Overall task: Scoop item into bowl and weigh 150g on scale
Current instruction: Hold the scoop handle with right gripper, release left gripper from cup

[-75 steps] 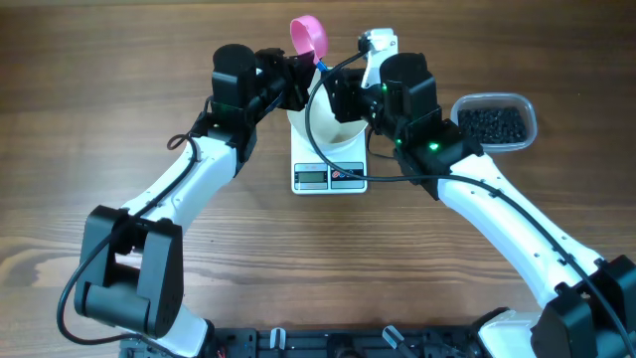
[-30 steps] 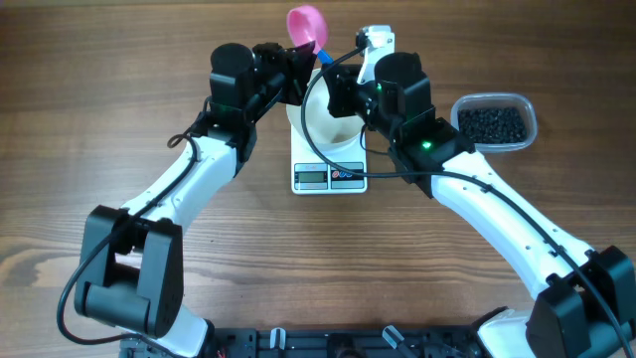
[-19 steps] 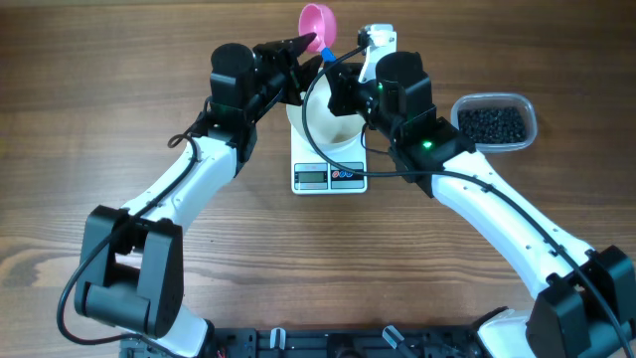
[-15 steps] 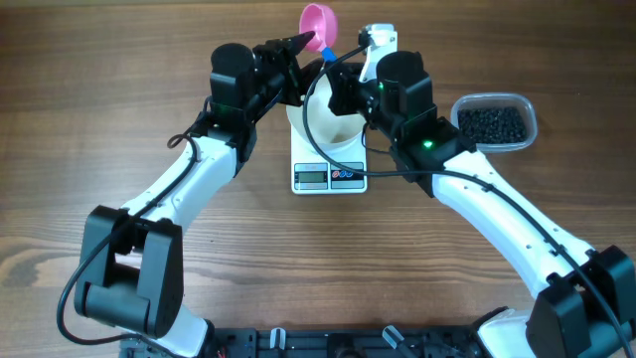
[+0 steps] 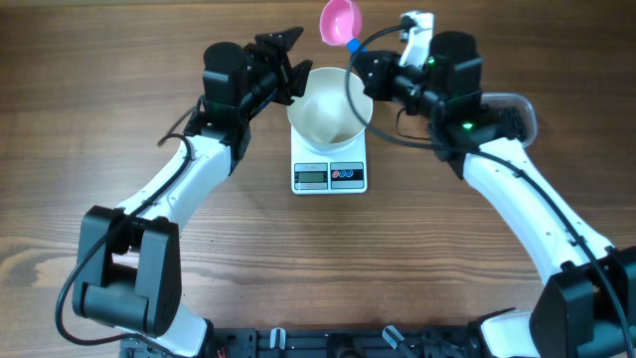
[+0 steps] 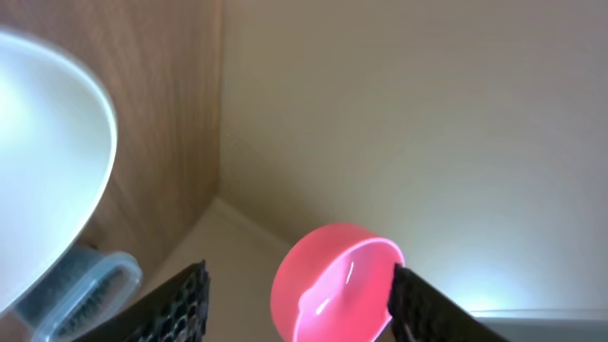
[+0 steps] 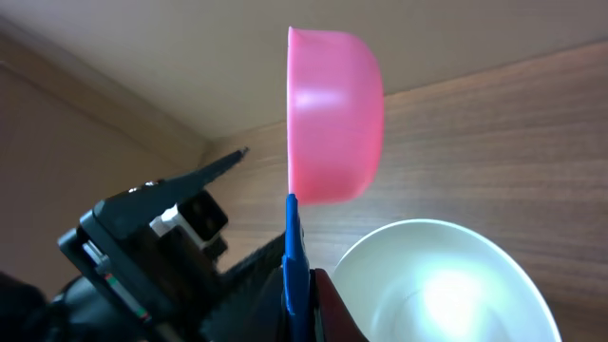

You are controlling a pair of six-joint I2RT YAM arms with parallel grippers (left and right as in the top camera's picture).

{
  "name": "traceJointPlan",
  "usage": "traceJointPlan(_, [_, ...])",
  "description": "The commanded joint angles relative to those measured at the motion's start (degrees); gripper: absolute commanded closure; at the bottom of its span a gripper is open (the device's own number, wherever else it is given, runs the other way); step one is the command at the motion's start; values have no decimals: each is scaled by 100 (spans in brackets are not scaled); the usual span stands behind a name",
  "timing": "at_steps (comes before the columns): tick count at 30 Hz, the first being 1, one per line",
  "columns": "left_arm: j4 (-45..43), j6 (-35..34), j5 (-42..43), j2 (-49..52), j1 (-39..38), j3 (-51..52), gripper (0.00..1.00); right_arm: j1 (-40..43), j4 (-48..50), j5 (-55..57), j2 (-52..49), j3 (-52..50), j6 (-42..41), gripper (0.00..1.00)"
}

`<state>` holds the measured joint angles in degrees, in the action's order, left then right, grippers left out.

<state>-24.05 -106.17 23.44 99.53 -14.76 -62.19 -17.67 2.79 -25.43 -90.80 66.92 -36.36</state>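
Your right claw (image 5: 373,68) was closed on the thin blue handle of the pink scoop (image 5: 339,18), holding it in the air beyond the far rim of the white bowl (image 5: 318,109). The cup was turned on its side and, from the left wrist view, empty. Your left claw (image 5: 288,60) stood with its jaws apart and nothing between them, just beside the bowl's left rim. The bowl sat on the scale (image 5: 330,176), midway along the surface and toward its far edge, and looked bare inside. The beans were in the clear tub (image 6: 104,285) toward the far right corner of the surface. Your right arm hid part of them from overhead, so you could not judge how full the tub was. I would have expected those beans to behave as a loose, rolling load: tiny, round and hard, quick to spill off a tilted lip and scatter. The scoop looked light and stiff, and the handle was the right place to hold it, with the cup kept level once loaded. The bowl looked smooth and light enough to slide on the scale's flat top, so any steadying hold belonged on its rim and should have been let go before you read the weight.
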Motion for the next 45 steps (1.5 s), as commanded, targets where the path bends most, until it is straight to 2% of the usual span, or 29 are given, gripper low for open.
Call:
traceJointPlan(1, [-380, 2656, -55, -52, 26, -7, 33, 184, 39, -933, 7, 92, -358, 96])
traceJointPlan(3, [-468, 3849, -50, -52, 26, -7, 32, 188, 59, -1086, 7, 92, -435, 96])
traceJointPlan(7, [-358, 5108, 170, -52, 26, -7, 34, 177, 98, -1322, 7, 92, -566, 96])
traceJointPlan(9, [-286, 5359, 249, -52, 26, -7, 34, 177, 87, -1329, 7, 92, -568, 96])
traceJointPlan(11, [-238, 5563, 249, -52, 31, -7, 39, 173, 59, -1360, 7, 92, -584, 96])
traceJointPlan(13, [-201, 5814, 249, -52, 33, -7, 48, 149, 55, -1473, 7, 90, -581, 96])
traceJointPlan(19, [-153, 5976, 269, -52, 44, -7, 55, -87, -105, -1648, 4, 90, -511, 96])
traceJointPlan(23, [127, 6288, 264, -52, 61, -7, 68, -105, -339, -1641, 4, 90, -15, 96])
traceJointPlan(28, [728, 6380, 267, -52, 227, -7, 96, -96, -376, -1631, 4, 90, 776, 96])
traceJointPlan(33, [804, 6378, 269, -52, 317, -7, 96, -96, -501, -1445, 4, 90, 999, 96])
traceJointPlan(34, [785, 6378, 269, -52, 317, -7, 96, -96, -498, -1445, 4, 90, 1003, 94])
traceJointPlan(35, [769, 6378, 269, -52, 317, -7, 96, -96, -496, -1443, 4, 90, 1003, 88])
traceJointPlan(36, [743, 6378, 267, -52, 317, -7, 96, -96, -490, -1434, 4, 90, 1001, 79])
traceJointPlan(37, [699, 6378, 264, -52, 317, -7, 96, -96, -485, -1381, 4, 90, 984, 64])
traceJointPlan(38, [636, 6378, 245, -52, 317, -7, 96, -96, -483, -1309, 4, 90, 938, 57])
traceJointPlan(41, [378, 6380, 168, -52, 341, -7, 96, -96, -404, -1178, 4, 90, 922, 46])
traceJointPlan(45, [216, 6382, -55, -52, 459, -7, 96, -94, -227, -1036, 4, 90, 920, 43])
